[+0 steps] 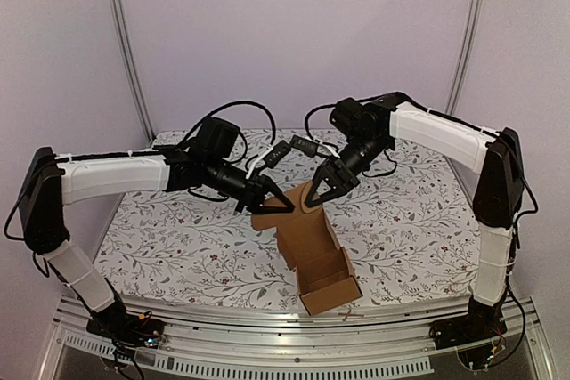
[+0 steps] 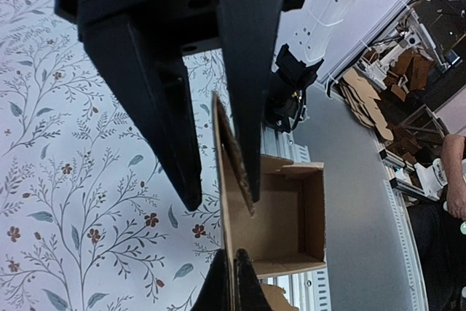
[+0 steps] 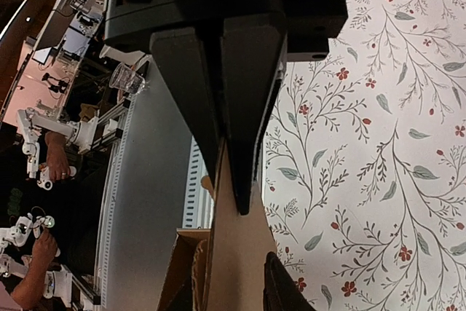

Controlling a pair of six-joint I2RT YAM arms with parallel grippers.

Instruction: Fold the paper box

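The paper box (image 1: pixel 313 251) is brown corrugated cardboard, with an open tray near the table's front edge and a long flap rising toward both grippers. The tray's inside (image 2: pixel 284 216) shows in the left wrist view. My left gripper (image 1: pixel 278 205) is shut on the flap's upper edge, its tips (image 2: pixel 231 254) pinching the board; the right wrist view shows it (image 3: pixel 231 187) clamped there too. My right gripper (image 1: pixel 319 193) stands open astride the same flap (image 3: pixel 240 267). Its fingers are apart (image 2: pixel 222 207), and one rests against a side tab. Both of its own fingers (image 3: pixel 280 285) show in its wrist view.
A floral tablecloth (image 1: pixel 178 220) covers the table. An aluminium rail (image 1: pixel 267 327) runs along the near edge, and a small cardboard scrap (image 1: pixel 352 313) lies beside the tray. Metal posts (image 1: pixel 134 68) stand at the back corners. Stacks of cardboard (image 2: pixel 378 92) lie beyond the table.
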